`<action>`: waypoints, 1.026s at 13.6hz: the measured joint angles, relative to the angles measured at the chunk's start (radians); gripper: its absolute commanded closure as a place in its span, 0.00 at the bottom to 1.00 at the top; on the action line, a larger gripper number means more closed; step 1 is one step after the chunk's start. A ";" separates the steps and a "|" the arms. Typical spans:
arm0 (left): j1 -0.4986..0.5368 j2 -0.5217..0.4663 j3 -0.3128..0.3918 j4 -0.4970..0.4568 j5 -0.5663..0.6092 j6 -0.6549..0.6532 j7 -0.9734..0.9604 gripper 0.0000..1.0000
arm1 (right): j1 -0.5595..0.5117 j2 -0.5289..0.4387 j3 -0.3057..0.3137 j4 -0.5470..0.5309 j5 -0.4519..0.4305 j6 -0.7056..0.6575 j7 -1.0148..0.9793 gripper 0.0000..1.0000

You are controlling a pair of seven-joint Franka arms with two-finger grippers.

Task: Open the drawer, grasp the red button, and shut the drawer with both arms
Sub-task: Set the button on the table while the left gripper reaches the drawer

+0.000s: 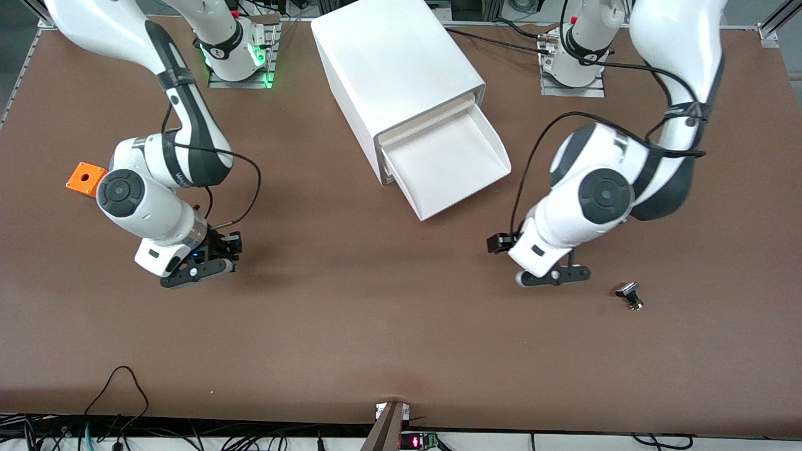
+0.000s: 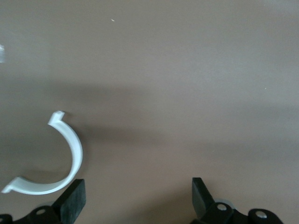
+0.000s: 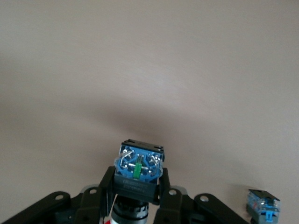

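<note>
Drawer [image 1: 448,166] pulled out of cabinet [image 1: 395,69]. Right pincer [image 3: 137,196] clamped on button [image 3: 138,170], blue body up, above bare table [image 1: 351,326]. Left pincer [image 2: 138,198] spread wide, holding nothing, above the table near a white curved piece [image 2: 65,156], possibly a clip.

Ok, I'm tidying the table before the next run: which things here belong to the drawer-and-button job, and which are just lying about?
Job in hand:
drawer, pulled open
button, gripped in the right pincer
left pincer, open over bare table

Lying about:
orange box, toward the right arm's end
other button, on the table
white curved piece, by the left pincer
</note>
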 measured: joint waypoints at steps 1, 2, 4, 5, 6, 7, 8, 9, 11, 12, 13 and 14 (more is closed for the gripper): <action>-0.004 -0.022 -0.003 -0.068 0.000 0.064 -0.044 0.00 | -0.021 -0.001 -0.003 -0.054 0.000 0.064 -0.009 1.00; -0.013 -0.045 -0.005 -0.129 0.000 0.106 -0.102 0.00 | -0.037 -0.001 -0.014 -0.106 0.000 0.121 -0.020 1.00; -0.054 -0.081 -0.009 -0.214 0.000 0.135 -0.254 0.00 | -0.071 0.002 -0.032 -0.186 0.000 0.216 -0.060 1.00; -0.079 -0.091 -0.009 -0.240 0.012 0.139 -0.316 0.00 | -0.090 0.006 -0.035 -0.215 0.000 0.257 -0.074 1.00; -0.107 -0.098 -0.010 -0.270 0.095 0.157 -0.377 0.00 | -0.109 0.015 -0.036 -0.253 0.000 0.319 -0.081 0.92; -0.113 -0.098 -0.010 -0.284 0.135 0.171 -0.393 0.00 | -0.113 0.021 -0.036 -0.266 0.000 0.341 -0.081 0.70; -0.113 -0.098 -0.010 -0.300 0.161 0.186 -0.406 0.00 | -0.114 0.028 -0.036 -0.273 0.000 0.354 -0.081 0.50; -0.114 -0.098 -0.011 -0.315 0.170 0.193 -0.425 0.00 | -0.117 0.035 -0.036 -0.275 0.000 0.359 -0.081 0.19; -0.126 -0.098 -0.019 -0.344 0.176 0.200 -0.457 0.00 | -0.121 0.037 -0.036 -0.273 0.000 0.369 -0.080 0.00; -0.136 -0.098 -0.027 -0.357 0.176 0.202 -0.469 0.00 | -0.121 0.035 -0.036 -0.268 0.000 0.373 -0.081 0.00; -0.148 -0.098 -0.032 -0.367 0.176 0.204 -0.481 0.00 | -0.121 0.030 -0.035 -0.261 0.000 0.374 -0.081 0.00; -0.157 -0.098 -0.038 -0.370 0.177 0.205 -0.494 0.00 | -0.121 0.021 -0.034 -0.254 0.000 0.374 -0.081 0.00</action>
